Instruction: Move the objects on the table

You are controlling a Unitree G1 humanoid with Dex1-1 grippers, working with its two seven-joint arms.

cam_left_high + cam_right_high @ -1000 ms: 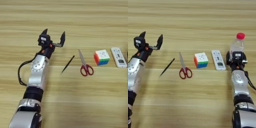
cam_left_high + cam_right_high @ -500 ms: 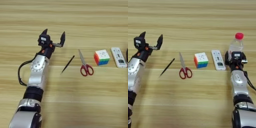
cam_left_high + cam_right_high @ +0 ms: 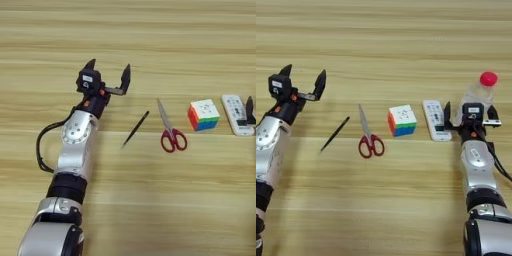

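1. The table [image 3: 150, 40], a broad light-brown plank top, fills both views, and the objects sit in a loose row across its middle.
2. The left gripper [image 3: 107, 76] hovers over bare wood, well left of the row, its two black fingers spread wide with nothing between them.
3. The right gripper [image 3: 471, 111] sits at the far right, right up against the clear bottle [image 3: 479, 92] with the red cap. One finger shows left of the bottle, the other on its right side, so they stand apart around the lower body. Whether they press on it I cannot tell.
4. My read: the bottle is the step in hand. It is tall and light, so a square grip low on the body and a straight lift should keep it from tipping.
5. Watch the white remote [image 3: 435, 120]: it lies just beside that left finger, so any sideways sweep would nudge it.
6. The puzzle cube [image 3: 402, 120] sits next along, near the remote but apart from it.
7. The red-handled scissors [image 3: 170, 132] lie closed, blades pointing away from the robot.
8. The thin black stick [image 3: 135, 128] lies slanted between the scissors and the left arm, nearest that open gripper.
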